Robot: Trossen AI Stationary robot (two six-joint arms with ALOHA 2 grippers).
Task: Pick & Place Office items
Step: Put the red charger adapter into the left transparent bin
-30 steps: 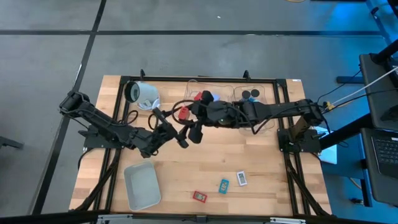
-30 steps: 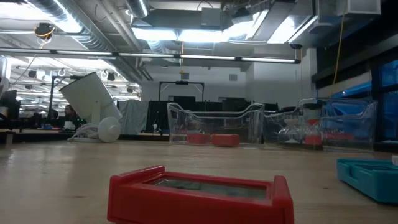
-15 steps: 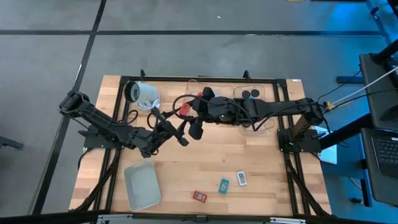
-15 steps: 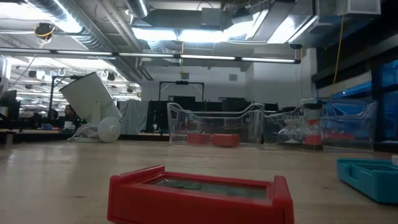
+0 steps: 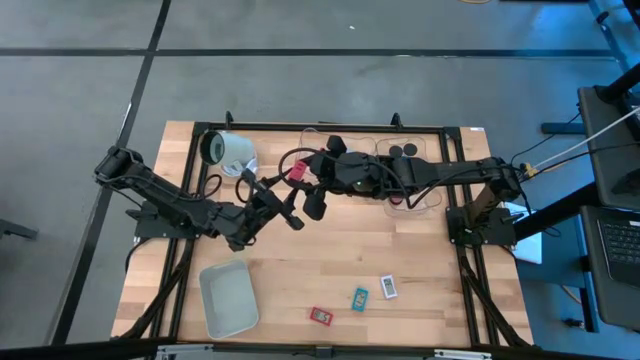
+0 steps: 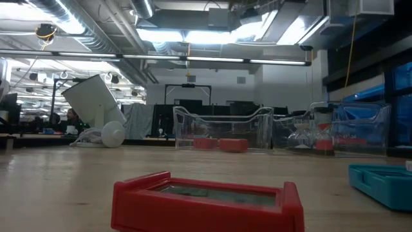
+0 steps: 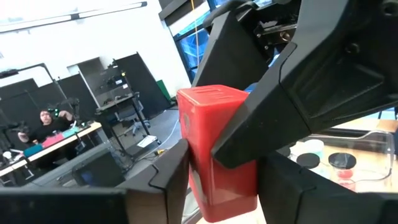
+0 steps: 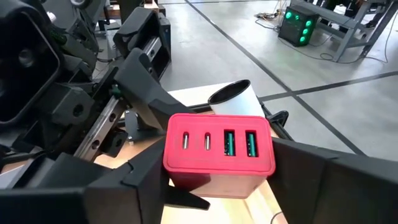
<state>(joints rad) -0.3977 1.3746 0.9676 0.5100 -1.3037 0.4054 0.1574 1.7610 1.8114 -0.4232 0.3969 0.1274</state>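
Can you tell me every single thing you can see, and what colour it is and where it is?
Table: one, light wood, under everything.
Clear bins: two, see-through, side by side at the far edge.
Black round pieces: two, in the right-hand clear bin.
Big cylinder: one, white with a dark end, lying at the far left corner.
Tray: one, grey-white, near left.
Red card, teal card, white card: one each, flat in a row near the front edge.
Red block: one, held in the air between both grippers.
Person: one, far off in the room.
Left gripper: dark, gripping the block.
Right gripper: dark, gripping it too.
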